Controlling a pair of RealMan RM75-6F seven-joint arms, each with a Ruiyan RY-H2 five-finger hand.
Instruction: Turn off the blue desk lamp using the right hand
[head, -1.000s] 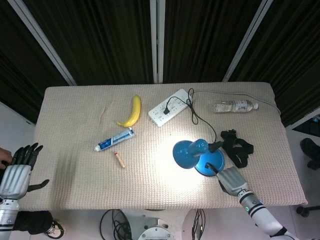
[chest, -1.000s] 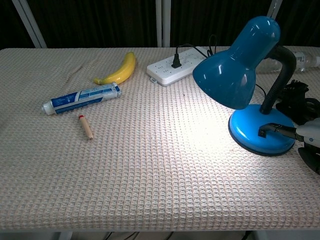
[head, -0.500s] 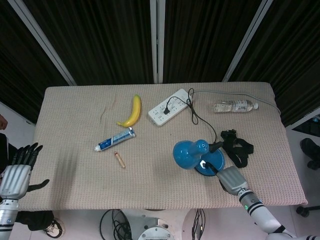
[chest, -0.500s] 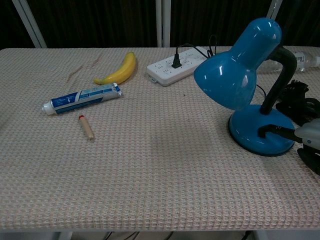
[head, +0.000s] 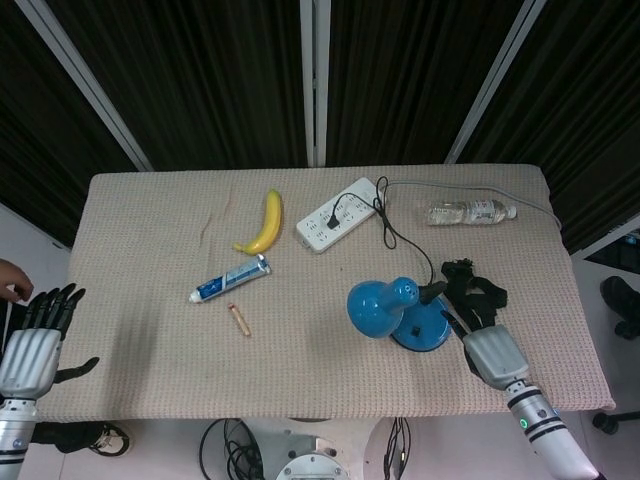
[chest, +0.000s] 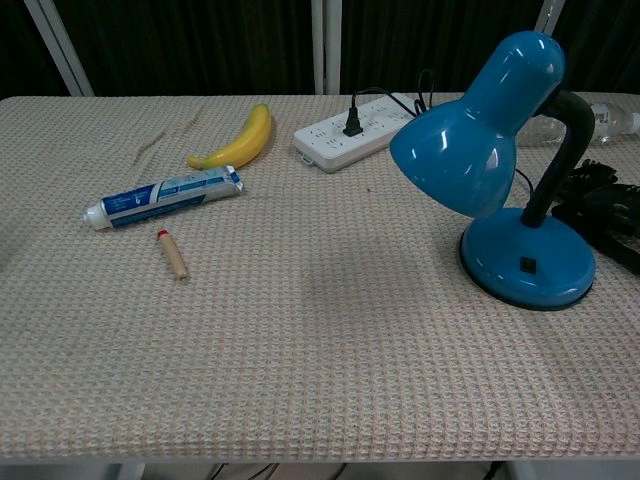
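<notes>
The blue desk lamp stands right of centre on the table and is unlit. In the chest view its shade tilts down to the left over the round base, which carries a small black switch. My right hand lies just right of the base near the table's front edge, off the lamp and holding nothing, with its dark fingers pointing toward the base. The chest view does not show this hand. My left hand hangs beyond the table's left edge, fingers spread and empty.
A black strap bundle lies right behind the lamp base. Further off lie a white power strip with the lamp's cord, a water bottle, a banana, a toothpaste tube and a small wooden stick.
The lamp was lit a second ago and is now dark. My right hand, whose finger touched the switch on the base, has drawn back to the right and left the chest view.
</notes>
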